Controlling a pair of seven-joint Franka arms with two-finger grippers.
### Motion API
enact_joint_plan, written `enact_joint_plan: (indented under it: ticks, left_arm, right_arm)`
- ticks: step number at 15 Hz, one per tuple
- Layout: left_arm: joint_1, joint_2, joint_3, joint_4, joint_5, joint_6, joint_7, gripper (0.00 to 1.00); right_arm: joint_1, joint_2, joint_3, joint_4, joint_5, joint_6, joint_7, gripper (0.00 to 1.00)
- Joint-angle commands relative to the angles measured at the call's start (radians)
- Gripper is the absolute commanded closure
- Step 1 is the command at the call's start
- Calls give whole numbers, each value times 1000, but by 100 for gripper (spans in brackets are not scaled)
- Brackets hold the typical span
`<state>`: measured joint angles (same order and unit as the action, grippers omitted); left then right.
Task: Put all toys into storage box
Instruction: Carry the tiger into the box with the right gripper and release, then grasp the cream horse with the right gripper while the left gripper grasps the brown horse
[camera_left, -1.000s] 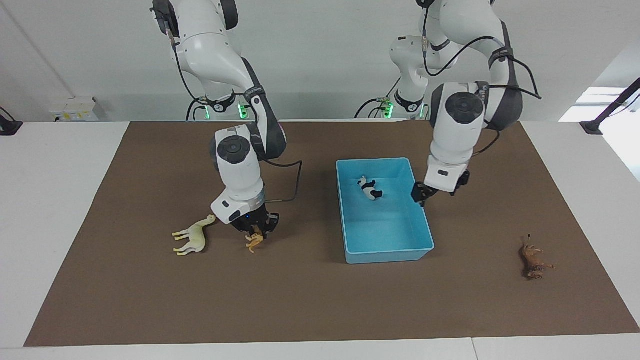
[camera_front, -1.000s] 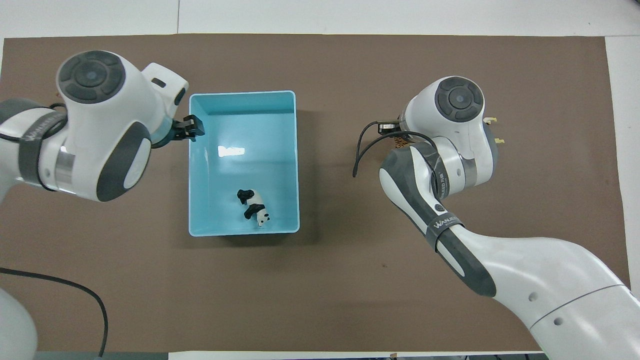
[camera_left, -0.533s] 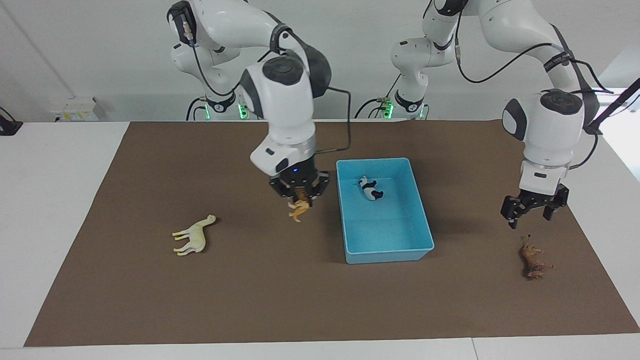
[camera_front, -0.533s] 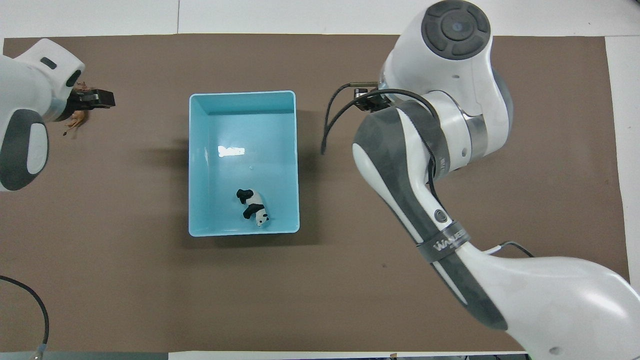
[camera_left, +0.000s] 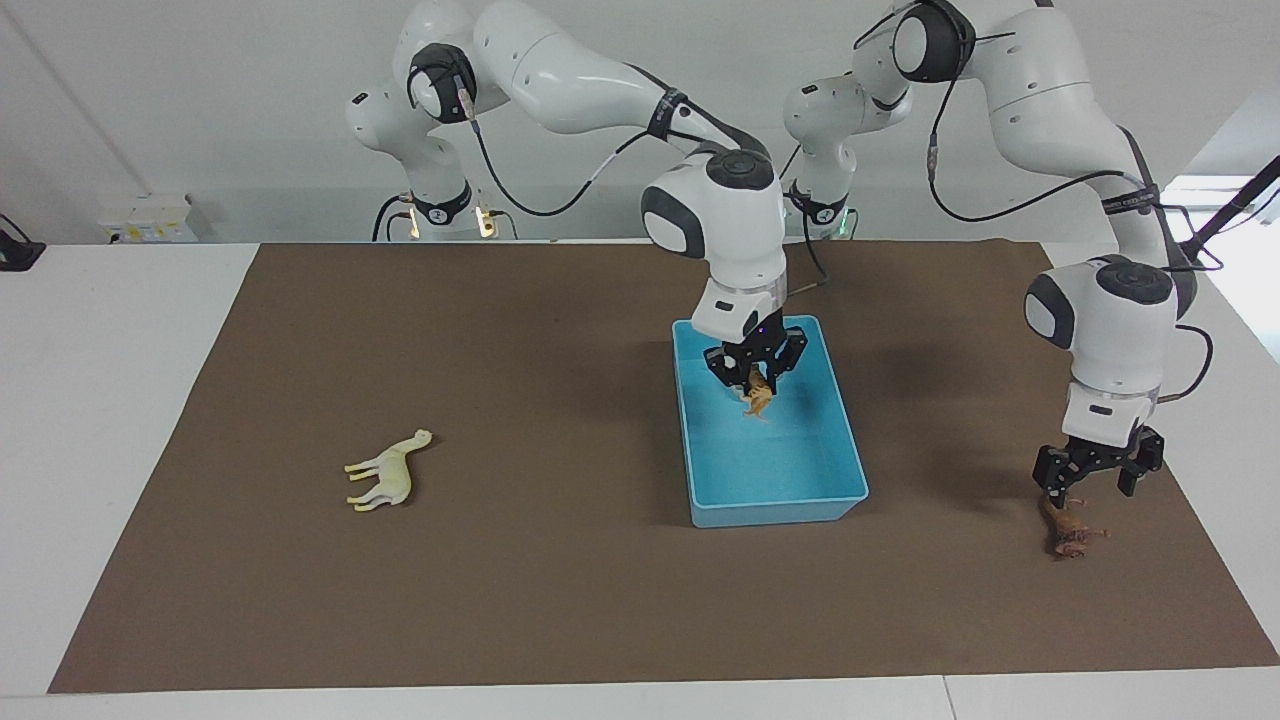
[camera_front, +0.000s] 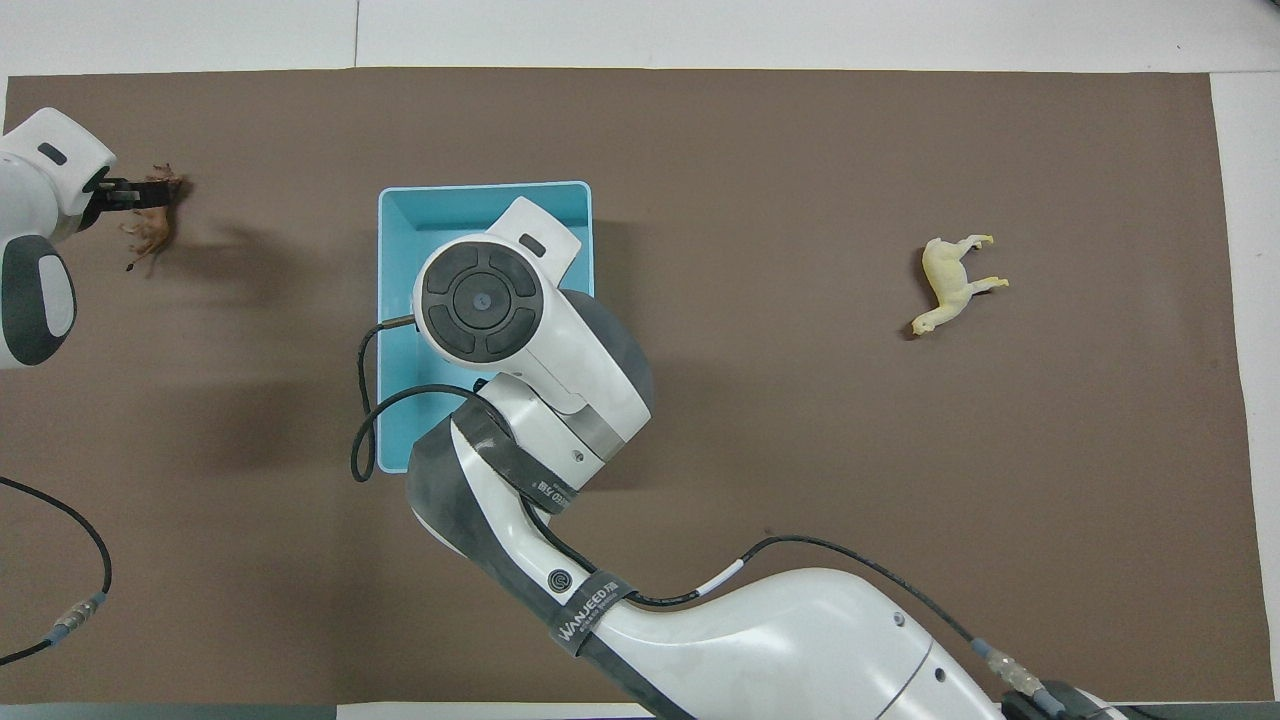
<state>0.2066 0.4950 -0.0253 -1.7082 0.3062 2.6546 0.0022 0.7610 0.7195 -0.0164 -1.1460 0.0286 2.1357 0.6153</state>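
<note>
Right gripper (camera_left: 752, 378) just swung over from beside the camel (camera_left: 385, 470) and now hangs over the box (camera_left: 775, 500), pinching the tiger (camera_left: 757, 399). Drop comes next, I'd guess. Left gripper (camera_left: 1098, 478), spread open, has dropped right above the lion (camera_left: 1070, 530).

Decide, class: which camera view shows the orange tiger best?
The facing view: the tiger hangs in plain sight from the right gripper over the storage box. In the overhead view the right arm hides it completely.
</note>
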Motion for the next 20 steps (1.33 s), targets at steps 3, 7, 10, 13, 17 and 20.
enact_joint_plan:
  ticks: [3, 7, 10, 13, 17, 20]
  left_arm:
    - [45, 68, -10, 30, 25, 88, 33, 0]
    - [34, 89, -24, 36, -73, 79, 35, 0]
    - [40, 99, -24, 33, -73, 76, 56, 0]
    - [37, 99, -24, 33, -85, 74, 55, 0]
    - [42, 100, -22, 24, -85, 77, 56, 0]
    - [56, 94, -18, -22, -81, 83, 81, 0]
  right_arm:
    - [1, -37, 3, -54, 20, 12, 113, 0]
    - [-19, -38, -14, 0, 11, -95, 193, 0]
    - [-70, -92, -80, 23, 10, -184, 187, 0]
    - [-181, -141, -91, -12, -19, -247, 134, 0]
    - [-319, -245, -94, -209, -58, -260, -73, 0]
    - [-446, -362, -96, -473, -59, -90, -317, 0]
